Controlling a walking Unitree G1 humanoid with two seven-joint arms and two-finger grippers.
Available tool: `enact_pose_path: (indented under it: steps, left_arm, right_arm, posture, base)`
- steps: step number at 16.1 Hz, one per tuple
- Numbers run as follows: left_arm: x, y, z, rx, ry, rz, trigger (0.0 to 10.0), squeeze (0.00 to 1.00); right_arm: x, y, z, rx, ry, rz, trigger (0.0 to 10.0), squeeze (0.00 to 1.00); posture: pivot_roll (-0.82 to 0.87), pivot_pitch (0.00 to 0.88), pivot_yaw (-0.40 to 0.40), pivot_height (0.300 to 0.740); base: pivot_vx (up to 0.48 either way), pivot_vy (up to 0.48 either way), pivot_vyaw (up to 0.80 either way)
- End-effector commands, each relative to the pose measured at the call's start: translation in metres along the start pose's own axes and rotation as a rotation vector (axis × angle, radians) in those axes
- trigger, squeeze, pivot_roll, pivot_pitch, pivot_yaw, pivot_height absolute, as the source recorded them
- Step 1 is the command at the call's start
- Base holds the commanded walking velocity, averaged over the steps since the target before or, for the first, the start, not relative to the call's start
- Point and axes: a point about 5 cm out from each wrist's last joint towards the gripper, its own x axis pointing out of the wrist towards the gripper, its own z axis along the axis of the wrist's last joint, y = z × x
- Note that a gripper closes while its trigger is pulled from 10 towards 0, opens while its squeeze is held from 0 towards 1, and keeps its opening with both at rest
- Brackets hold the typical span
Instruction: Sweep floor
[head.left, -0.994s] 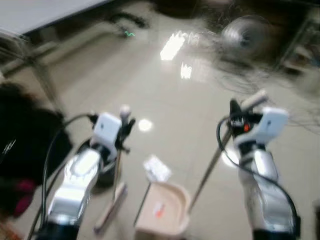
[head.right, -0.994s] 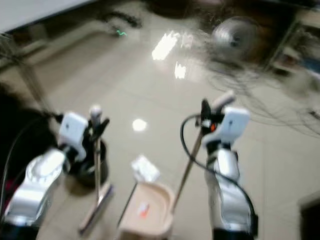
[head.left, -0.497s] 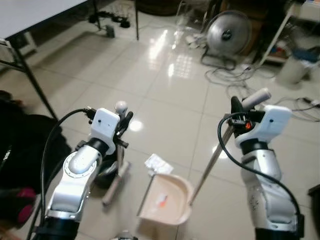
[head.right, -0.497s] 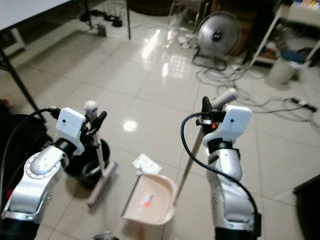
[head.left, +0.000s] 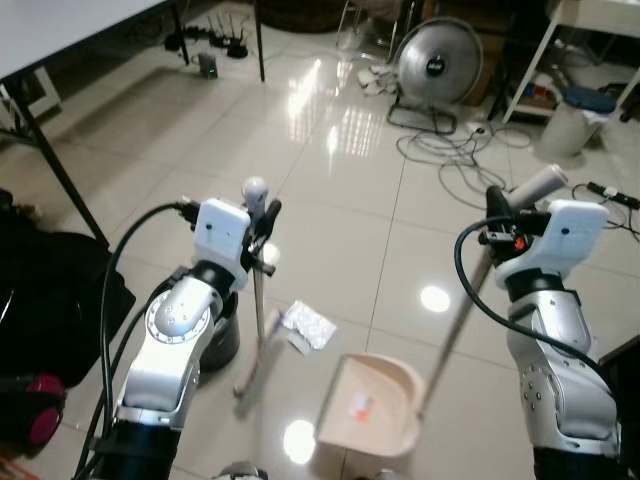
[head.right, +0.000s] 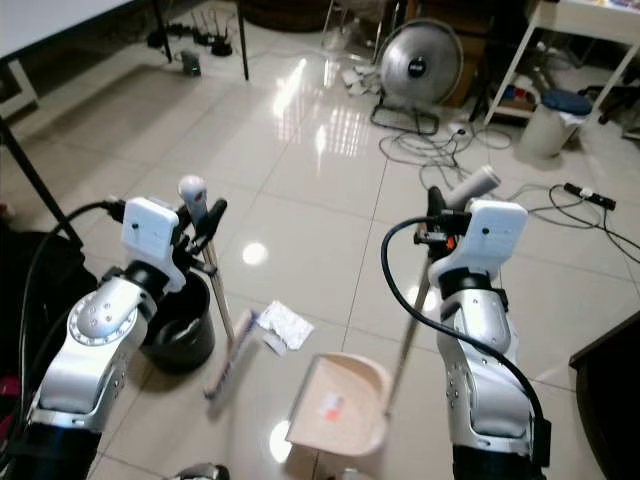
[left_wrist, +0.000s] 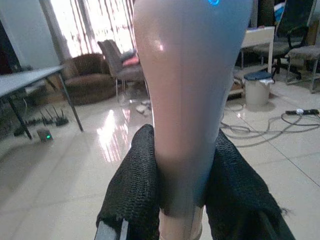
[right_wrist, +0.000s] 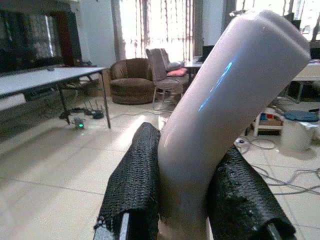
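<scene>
At the far left of the head views a black bag (head.left: 45, 300) lies on the floor beside the leg of a white worktop (head.left: 60, 30), well out to the left of the left tool (head.left: 262, 222). That tool is clamped on the top of the broom handle (head.right: 215, 290); the left wrist view shows its two black fingers (left_wrist: 135, 185) pressed against either side of the pale shaft. A black bucket (head.right: 180, 325) stands directly below the left tool, just to the left of the handle. The broom head (head.right: 228, 368) rests on the tiled floor (head.left: 330, 200) below the tool and slightly to its right, slanting away from the bucket.

Just beyond the broom head, between the two tools and lower than both, lies a crumpled white paper (head.left: 308, 322) with a smaller scrap (head.right: 272, 343) beside it. These sit close to the bristles but well short of the pan, so the main litter is judged not yet swept in.

Further right, the beige dustpan (head.left: 375, 405) sits on the floor below and to the left of the right tool (head.left: 500, 215). A small orange-and-white scrap (head.left: 360, 403) already lies inside it, which suggests a little of the job is done. The dustpan's long handle (head.left: 455, 320) rises to the right tool, which is closed on its grey grip (right_wrist: 225, 105), fingers (right_wrist: 137, 180) tight on both sides in the right wrist view.

What appears left is to push the paper across into the pan's mouth. Beyond both tools a floor fan (head.left: 438, 62) and loose cables (head.left: 450, 150) lie farther off.
</scene>
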Motion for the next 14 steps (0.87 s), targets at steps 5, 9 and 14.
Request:
enact_pose_path:
  steps: [5, 9, 14]
  left_arm:
    - [0.0041, 0.0002, 0.0073, 0.026, -0.042, 0.002, 10.0, 0.00]
    - [0.0036, 0.0023, 0.0061, 0.033, -0.036, 0.000, 10.0, 0.00]
    - [0.0041, 0.0017, 0.0055, 0.039, -0.030, -0.012, 10.0, 0.00]
  right_arm:
    - [0.0014, 0.0019, 0.0030, -0.029, -0.023, 0.007, 10.0, 0.00]
    - [0.0010, 0.0034, 0.0024, -0.022, -0.023, 0.010, 10.0, 0.00]
    - [0.0002, 0.0032, -0.0006, 0.006, -0.011, -0.010, 10.0, 0.00]
  posture:
    - [0.00, 0.075, -0.034, 0.740]
    - [0.00, 0.078, -0.031, 0.740]
    - [0.01, 0.078, -0.026, 0.740]
  base:
    - [0.292, 0.000, 0.00]
    - [0.294, 0.000, 0.00]
    - [0.292, 0.000, 0.00]
